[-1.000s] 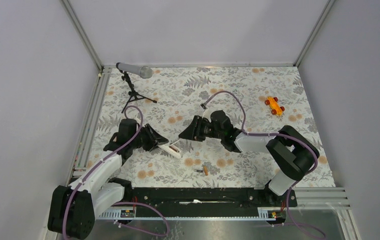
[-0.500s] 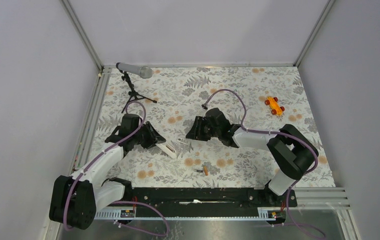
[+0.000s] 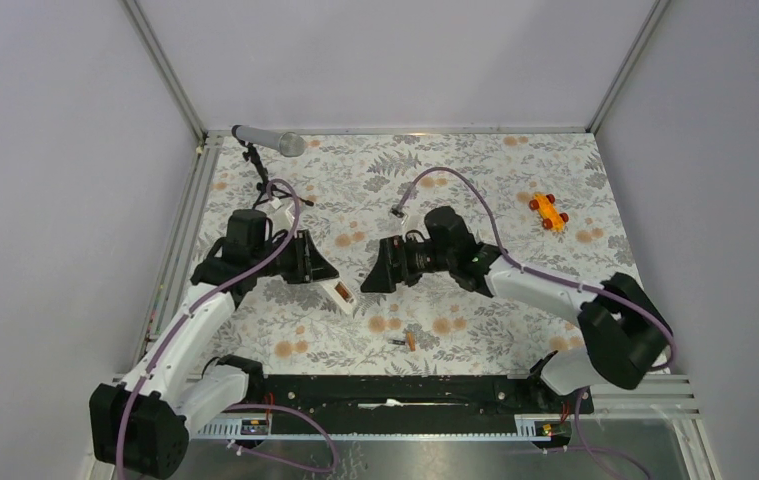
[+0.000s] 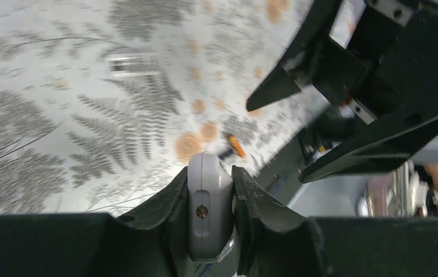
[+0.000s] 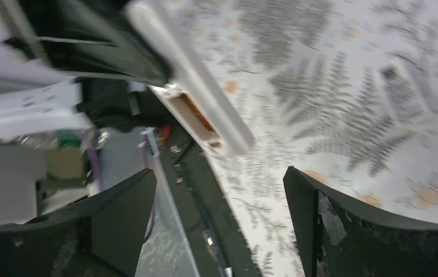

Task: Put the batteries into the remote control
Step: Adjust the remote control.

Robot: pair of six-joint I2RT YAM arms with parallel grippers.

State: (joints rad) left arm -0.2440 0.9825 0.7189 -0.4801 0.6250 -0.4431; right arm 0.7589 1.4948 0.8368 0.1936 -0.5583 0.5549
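Note:
My left gripper [image 3: 327, 281] is shut on the remote control [image 3: 341, 294], a slim white bar held by one end and raised off the floral table. In the left wrist view the remote control [image 4: 209, 202] sits clamped between the fingers [image 4: 259, 199]. Its open compartment [image 5: 195, 115] shows a coppery orange battery inside. My right gripper [image 3: 372, 279] is open just right of the remote's free end, with nothing between its fingers [image 5: 314, 202]. A second battery [image 3: 404, 341] lies loose on the table near the front; the left wrist view shows this battery [image 4: 235, 145] past the remote.
A small translucent rectangular piece [image 4: 134, 63] lies flat on the table [image 3: 475, 180]. An orange toy car [image 3: 549, 211] stands at the back right. A grey microphone [image 3: 268, 142] on a black tripod [image 3: 263, 188] stands back left. A black rail [image 3: 405, 390] runs along the near edge.
My right gripper has opened wide from nearly shut and stays beside the remote's free end. The left arm has shifted and turned the remote a little while still gripping it.

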